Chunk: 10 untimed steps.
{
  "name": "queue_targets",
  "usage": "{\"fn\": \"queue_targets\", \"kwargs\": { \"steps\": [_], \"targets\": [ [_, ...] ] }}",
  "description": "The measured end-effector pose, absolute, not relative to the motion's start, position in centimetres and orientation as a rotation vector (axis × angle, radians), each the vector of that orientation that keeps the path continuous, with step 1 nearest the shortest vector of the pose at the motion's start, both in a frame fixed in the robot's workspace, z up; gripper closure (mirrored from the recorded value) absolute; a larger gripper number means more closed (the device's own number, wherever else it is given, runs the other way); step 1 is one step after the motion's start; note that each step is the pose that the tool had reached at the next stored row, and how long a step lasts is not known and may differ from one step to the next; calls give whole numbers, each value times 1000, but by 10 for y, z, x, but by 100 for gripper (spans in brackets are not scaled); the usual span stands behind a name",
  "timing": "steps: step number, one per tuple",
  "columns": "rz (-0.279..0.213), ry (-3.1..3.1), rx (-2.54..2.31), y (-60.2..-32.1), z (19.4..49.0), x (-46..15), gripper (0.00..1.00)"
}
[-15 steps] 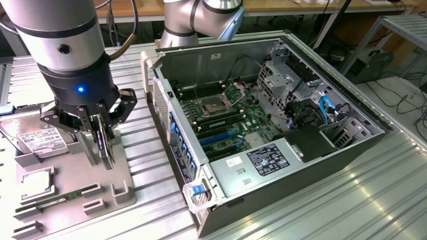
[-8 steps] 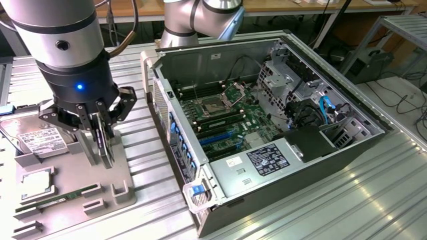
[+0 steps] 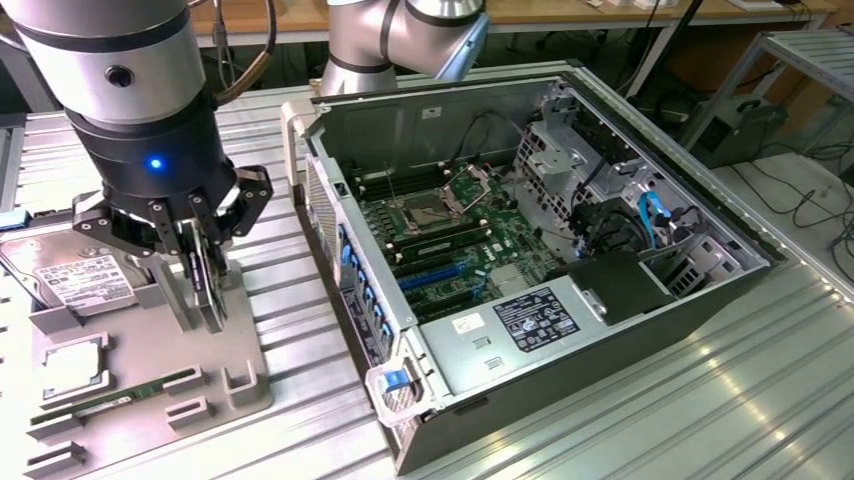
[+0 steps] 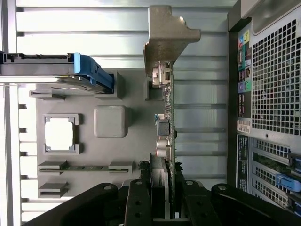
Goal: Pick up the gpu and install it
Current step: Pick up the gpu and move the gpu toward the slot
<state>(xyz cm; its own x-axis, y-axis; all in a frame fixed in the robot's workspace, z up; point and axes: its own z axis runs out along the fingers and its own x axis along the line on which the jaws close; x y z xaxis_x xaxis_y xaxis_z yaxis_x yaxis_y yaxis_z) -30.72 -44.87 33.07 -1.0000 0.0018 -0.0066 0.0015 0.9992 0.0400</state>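
Observation:
The gpu (image 3: 204, 288) stands on edge over the grey parts tray (image 3: 187, 350) at the exterior view's left. My gripper (image 3: 200, 262) comes straight down on it, with a finger on each side of the card, shut on it. In the wrist view the gpu (image 4: 169, 117) appears edge-on, its silver end bracket (image 4: 167, 37) at the far end, and my gripper (image 4: 162, 203) clamps its near end by the small heatsink. The card's lower edge sits at the tray's holder; I cannot tell whether it has lifted clear.
The open computer case (image 3: 534, 250) lies to the exterior view's right of the tray, motherboard and blue slots (image 3: 434, 275) exposed. On the tray are a hard drive (image 3: 74, 275), a square processor (image 3: 74, 365) and a green memory stick (image 3: 134, 392). The case's rear panel (image 4: 275, 84) is close beside the card.

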Motion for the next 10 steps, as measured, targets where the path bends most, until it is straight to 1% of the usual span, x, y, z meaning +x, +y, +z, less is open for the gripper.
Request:
{"fn": "queue_targets", "kwargs": {
  "steps": [10],
  "targets": [
    [63, 3134, 3, -449, 342, -307, 71]
  ]
}}
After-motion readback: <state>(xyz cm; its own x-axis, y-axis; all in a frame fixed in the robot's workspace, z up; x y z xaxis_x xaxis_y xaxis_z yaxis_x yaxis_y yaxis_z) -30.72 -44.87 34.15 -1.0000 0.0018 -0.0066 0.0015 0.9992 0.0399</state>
